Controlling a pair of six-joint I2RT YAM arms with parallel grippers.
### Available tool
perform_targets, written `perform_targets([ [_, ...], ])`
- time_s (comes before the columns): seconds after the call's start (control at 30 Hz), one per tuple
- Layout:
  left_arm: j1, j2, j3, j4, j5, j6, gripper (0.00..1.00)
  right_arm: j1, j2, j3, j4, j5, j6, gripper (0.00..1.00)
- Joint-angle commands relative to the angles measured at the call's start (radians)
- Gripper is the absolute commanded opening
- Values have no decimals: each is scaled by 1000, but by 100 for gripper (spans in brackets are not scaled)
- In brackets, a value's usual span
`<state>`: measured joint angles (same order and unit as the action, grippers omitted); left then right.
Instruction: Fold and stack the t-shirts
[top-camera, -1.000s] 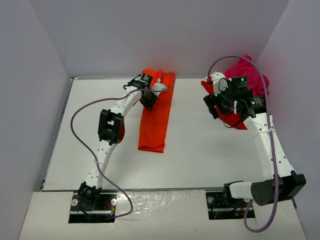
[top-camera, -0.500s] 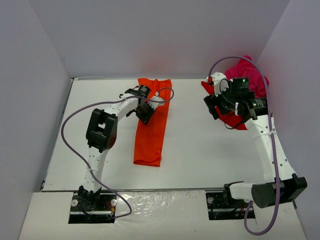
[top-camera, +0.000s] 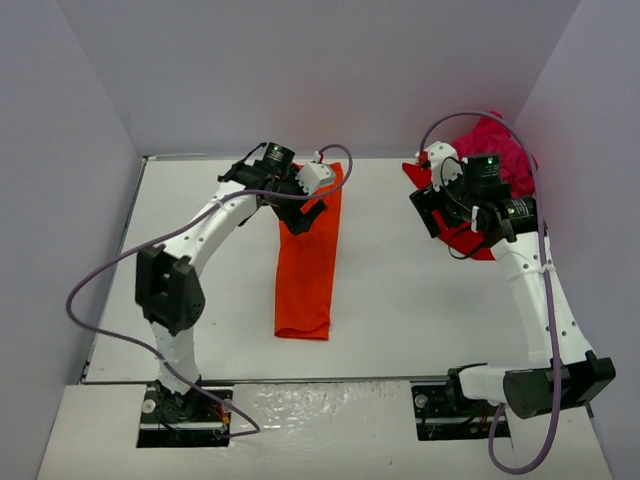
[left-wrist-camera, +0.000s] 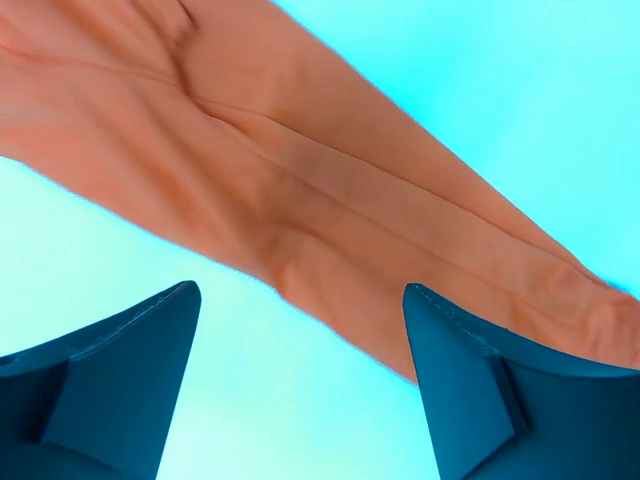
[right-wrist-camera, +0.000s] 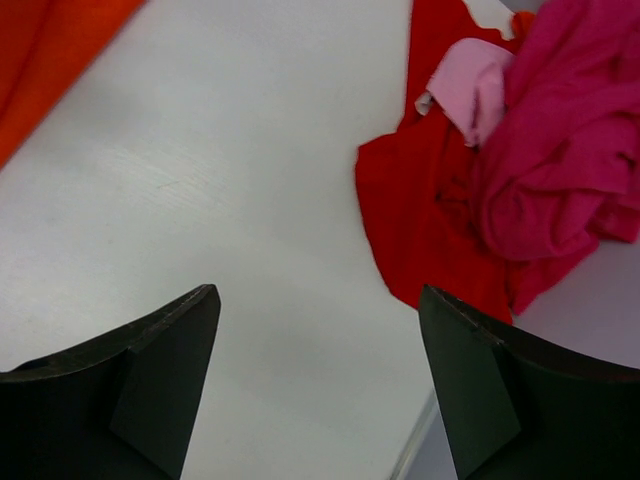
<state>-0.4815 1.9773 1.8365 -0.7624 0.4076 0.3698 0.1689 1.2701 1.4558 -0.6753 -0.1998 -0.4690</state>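
Observation:
An orange-red t-shirt (top-camera: 307, 265), folded into a long narrow strip, lies flat on the table from the back edge toward the front. My left gripper (top-camera: 301, 217) hovers over its far end, open and holding nothing. In the left wrist view the strip (left-wrist-camera: 300, 170) runs diagonally beyond the gripper (left-wrist-camera: 300, 288), and bare table shows between the fingers. A red t-shirt (top-camera: 470, 241) and a crumpled magenta-pink t-shirt (top-camera: 497, 150) are heaped at the back right. My right gripper (top-camera: 428, 213) hangs open just left of that heap. Its wrist view shows the red shirt (right-wrist-camera: 420, 220) and magenta shirt (right-wrist-camera: 560, 170) beyond the open gripper (right-wrist-camera: 317, 290).
The white table (top-camera: 400, 300) is boxed in by grey walls on the left, back and right. A pale pink patch (right-wrist-camera: 470, 90) shows on the heap. Purple cables loop from both arms. The table's right edge (right-wrist-camera: 415, 450) runs close under the right gripper.
My left gripper has opened and let go of the orange-red shirt, whose strip now lies flatter and has shifted right. The left arm's elbow has swung left. The right gripper opened slightly wider.

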Motion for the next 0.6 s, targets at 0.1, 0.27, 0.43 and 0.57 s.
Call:
perform_targets([
  [0.1, -196, -433, -286, -106, -171, 198, 80, -9, 12, 27, 198, 426, 11, 82],
  [0.27, -375, -574, -698, 0, -306, 162, 79, -29, 89, 74, 230, 519, 82, 82],
  [0.43, -487, -611, -898, 138, -373, 123, 80, -47, 108, 62, 233, 495, 86, 82],
  [0.57, -497, -580, -963, 241, -397, 124, 80, -62, 97, 32, 233, 465, 90, 82],
])
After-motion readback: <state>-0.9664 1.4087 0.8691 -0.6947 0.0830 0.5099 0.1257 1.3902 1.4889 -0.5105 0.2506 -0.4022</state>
